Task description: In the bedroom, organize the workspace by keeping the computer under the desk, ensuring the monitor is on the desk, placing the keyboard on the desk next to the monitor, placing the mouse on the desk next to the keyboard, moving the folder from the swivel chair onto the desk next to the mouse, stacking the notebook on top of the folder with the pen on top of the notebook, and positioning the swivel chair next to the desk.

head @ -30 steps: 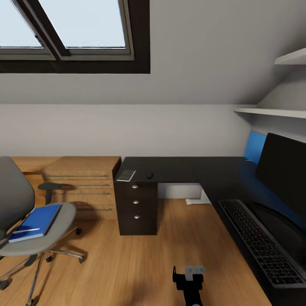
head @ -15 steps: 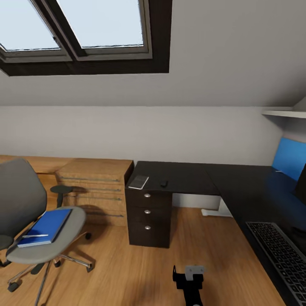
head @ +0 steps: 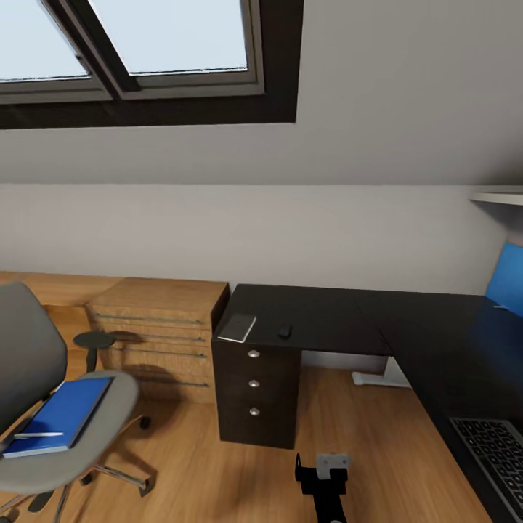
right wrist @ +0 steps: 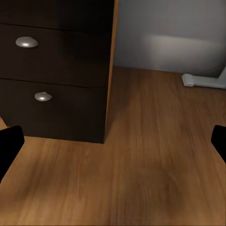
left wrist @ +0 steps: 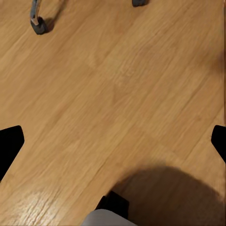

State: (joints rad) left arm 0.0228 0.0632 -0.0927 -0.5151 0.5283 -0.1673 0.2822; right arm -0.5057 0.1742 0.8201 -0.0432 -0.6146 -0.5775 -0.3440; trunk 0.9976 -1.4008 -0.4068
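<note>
Head view: we face the dark L-shaped desk (head: 319, 309). The grey swivel chair (head: 43, 407) stands at far left, carrying the blue folder (head: 62, 410) with a pen (head: 36, 435) on it. A notebook (head: 237, 327) and mouse (head: 285, 331) lie on the desk's left wing; the keyboard (head: 494, 454) shows at lower right. Best approach, we judge: swing toward the chair and square up before reaching. Since a second ago the camera has panned left; the monitor has left frame.

Left wrist view: wood floor (left wrist: 117, 94), chair caster (left wrist: 38, 23). Fingertips at the edges, claw spread.

Right wrist view: desk drawers (right wrist: 56, 70). Claw likewise spread, empty.
</note>
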